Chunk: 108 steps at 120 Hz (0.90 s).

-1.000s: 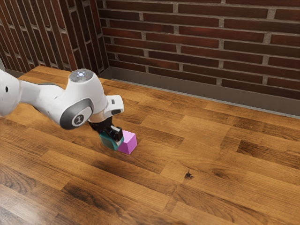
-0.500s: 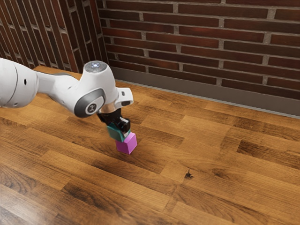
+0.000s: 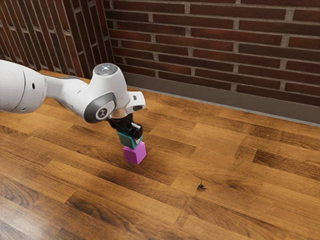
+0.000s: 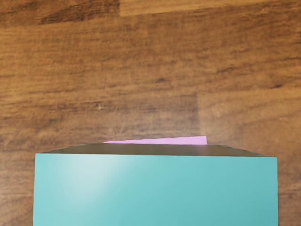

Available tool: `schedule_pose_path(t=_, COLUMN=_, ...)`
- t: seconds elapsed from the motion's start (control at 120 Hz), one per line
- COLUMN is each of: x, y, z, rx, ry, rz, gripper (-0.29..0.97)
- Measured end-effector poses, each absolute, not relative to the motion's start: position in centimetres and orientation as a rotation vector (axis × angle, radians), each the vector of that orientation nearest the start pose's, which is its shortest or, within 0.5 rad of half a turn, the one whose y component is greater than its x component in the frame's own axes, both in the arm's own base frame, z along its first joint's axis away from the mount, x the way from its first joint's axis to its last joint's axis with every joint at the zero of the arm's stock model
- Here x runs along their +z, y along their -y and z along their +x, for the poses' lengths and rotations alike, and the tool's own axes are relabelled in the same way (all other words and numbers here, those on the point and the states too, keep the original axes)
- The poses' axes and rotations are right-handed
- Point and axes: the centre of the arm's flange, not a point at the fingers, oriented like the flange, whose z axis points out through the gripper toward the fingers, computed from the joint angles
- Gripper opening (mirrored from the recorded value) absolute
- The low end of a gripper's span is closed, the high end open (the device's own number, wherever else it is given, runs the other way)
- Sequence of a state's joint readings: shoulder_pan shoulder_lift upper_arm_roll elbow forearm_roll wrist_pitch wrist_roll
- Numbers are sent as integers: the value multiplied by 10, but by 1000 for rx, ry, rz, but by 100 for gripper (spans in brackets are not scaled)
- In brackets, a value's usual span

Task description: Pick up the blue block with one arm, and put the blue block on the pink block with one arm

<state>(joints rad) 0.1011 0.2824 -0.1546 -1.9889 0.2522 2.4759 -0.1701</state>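
Note:
The blue block, teal in colour, hangs in my gripper, whose black fingers are shut on its sides. It is right above the pink block, which rests on the wooden table; whether the two touch I cannot tell. In the wrist view the blue block spreads wide just under my hand, and a thin strip of the pink block shows past its far edge.
A wooden plank table stretches out to the exterior view's right of the blocks. A small dark speck lies on it to the right of the pink block. A brick wall runs along the back edge.
My gripper has lifted the blue block from beside the pink block and carried it to the exterior view's right, over the pink block's top.

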Motion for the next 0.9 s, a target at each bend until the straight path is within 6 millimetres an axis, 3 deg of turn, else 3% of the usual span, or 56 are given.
schedule_pose_path(t=0.225, x=345, y=29, z=621, rx=-335, ry=-105, rz=-3022, gripper=54)
schedule_pose_path(t=0.275, x=353, y=31, z=621, rx=-353, ry=-117, rz=-3019, gripper=57)
schedule_pose_path(t=0.342, x=397, y=38, z=615, rx=-436, ry=-137, rz=-2994, gripper=60)
schedule_pose_path(t=0.458, x=508, y=39, z=605, rx=-611, ry=-68, rz=-2989, gripper=63)
schedule_pose_path(t=0.517, x=574, y=36, z=603, rx=-643, ry=-6, rz=-3010, gripper=64)
schedule_pose_path(t=0.567, x=599, y=33, z=593, rx=-585, ry=29, rz=-3037, gripper=65)
schedule_pose_path(t=0.675, x=606, y=28, z=574, rx=-409, ry=67, rz=-3079, gripper=66)
schedule_pose_path(t=0.9, x=591, y=29, z=551, rx=-166, ry=71, rz=-3098, gripper=67)
